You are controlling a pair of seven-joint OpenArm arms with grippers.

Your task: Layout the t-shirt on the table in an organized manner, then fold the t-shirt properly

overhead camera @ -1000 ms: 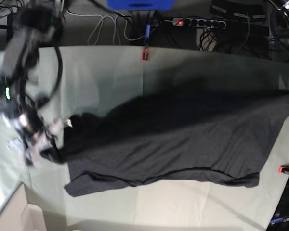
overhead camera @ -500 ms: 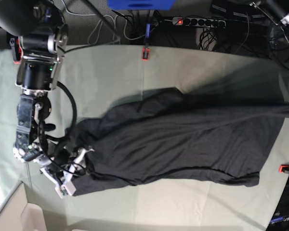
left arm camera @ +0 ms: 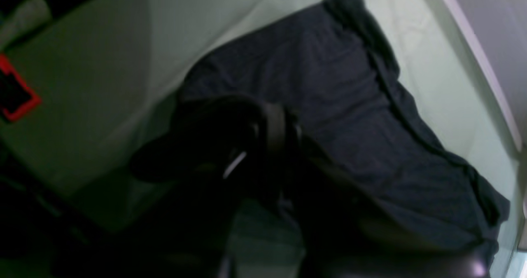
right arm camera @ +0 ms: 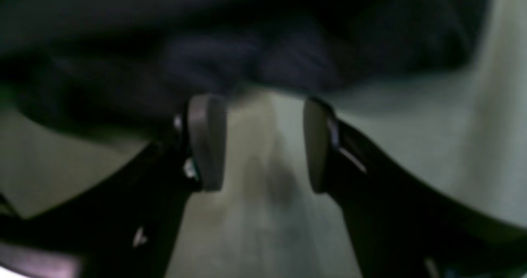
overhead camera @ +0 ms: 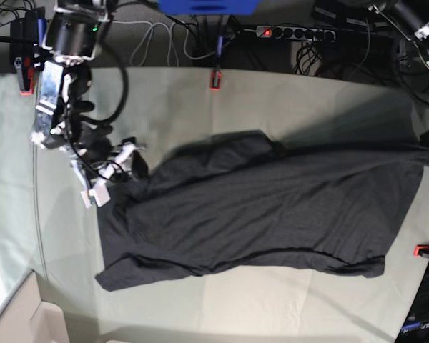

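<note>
Table (overhead camera: 272, 93): black t-shirt (overhead camera: 272, 214) spread, no print or label readable

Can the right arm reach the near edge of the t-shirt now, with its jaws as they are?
Probably yes. The right gripper has its jaws open over bare table, with the edge of the t-shirt just ahead of the tips. Nothing lies between them.

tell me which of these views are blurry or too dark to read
Left wrist view: very dark and soft, the left gripper a black mass against the t-shirt. Right wrist view: out of focus, the grey pads clearest, the shirt above a dark smear. Base view: sharpest, evenly lit, though a shadow darkens the table above the shirt.
</note>
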